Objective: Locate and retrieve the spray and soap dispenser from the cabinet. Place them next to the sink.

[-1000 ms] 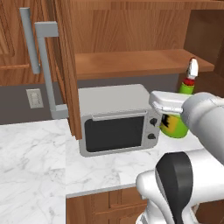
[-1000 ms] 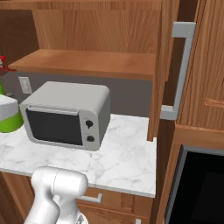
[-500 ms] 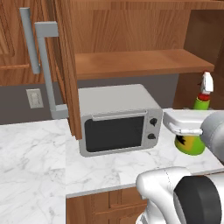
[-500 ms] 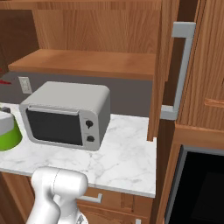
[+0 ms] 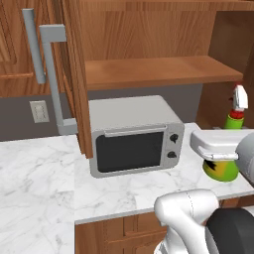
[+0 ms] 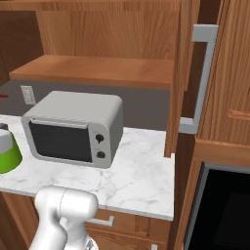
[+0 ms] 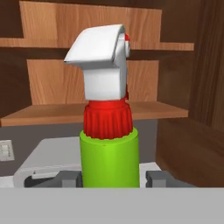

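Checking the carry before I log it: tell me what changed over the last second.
The hand, shut on the spray, carried it rightward and downward in the left base view, away from the shelf toward the counter's right end. The grip held throughout. The microwave, the open cabinet and its door stayed as they were.

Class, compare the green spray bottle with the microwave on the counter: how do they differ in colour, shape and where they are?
Colour: the spray is bright green with a red collar and white nozzle; the microwave is grey with a dark door.
Shape: the spray is a tall, narrow-necked bottle; the microwave is a wide, rounded box.
Support: the spray is clamped upright in the gripper; the microwave rests on the marble counter.
Position: only the microwave stands below the cabinet shelf.
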### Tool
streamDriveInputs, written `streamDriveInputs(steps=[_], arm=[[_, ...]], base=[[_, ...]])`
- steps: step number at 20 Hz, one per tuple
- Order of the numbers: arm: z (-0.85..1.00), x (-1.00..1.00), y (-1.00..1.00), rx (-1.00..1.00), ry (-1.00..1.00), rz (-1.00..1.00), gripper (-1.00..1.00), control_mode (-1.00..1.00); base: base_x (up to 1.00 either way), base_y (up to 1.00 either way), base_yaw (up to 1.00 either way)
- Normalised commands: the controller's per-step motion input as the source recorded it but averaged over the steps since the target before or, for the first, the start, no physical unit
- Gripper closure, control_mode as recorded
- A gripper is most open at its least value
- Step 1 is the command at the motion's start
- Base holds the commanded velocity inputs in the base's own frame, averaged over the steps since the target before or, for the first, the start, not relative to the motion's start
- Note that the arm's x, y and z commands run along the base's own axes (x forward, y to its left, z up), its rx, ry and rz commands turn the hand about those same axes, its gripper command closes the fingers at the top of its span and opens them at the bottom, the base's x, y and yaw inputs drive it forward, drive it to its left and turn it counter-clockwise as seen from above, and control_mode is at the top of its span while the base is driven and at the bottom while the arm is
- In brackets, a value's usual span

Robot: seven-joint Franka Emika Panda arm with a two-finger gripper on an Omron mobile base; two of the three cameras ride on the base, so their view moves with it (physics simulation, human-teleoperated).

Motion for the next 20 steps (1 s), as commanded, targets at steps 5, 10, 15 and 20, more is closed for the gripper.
streamDriveInputs(steps=[5, 10, 15, 20], arm=[[-0.02, -0.22, 0.00, 0.00, 0.00, 0.00, 1.00, 1.00], [0.00, 0.00, 0.00, 0.00, 0.00, 0.00, 1.00, 1.00], [0.00, 0.00, 0.00, 0.00, 0.00, 0.00, 1.00, 1.00], [0.00, 0.00, 0.00, 0.00, 0.00, 0.00, 1.00, 1.00]], base=[[-0.09, 0.00, 0.00], [-0.56, 0.00, -0.01], [-0.48, 0.05, -0.01], [-0.08, 0.02, 0.05]])
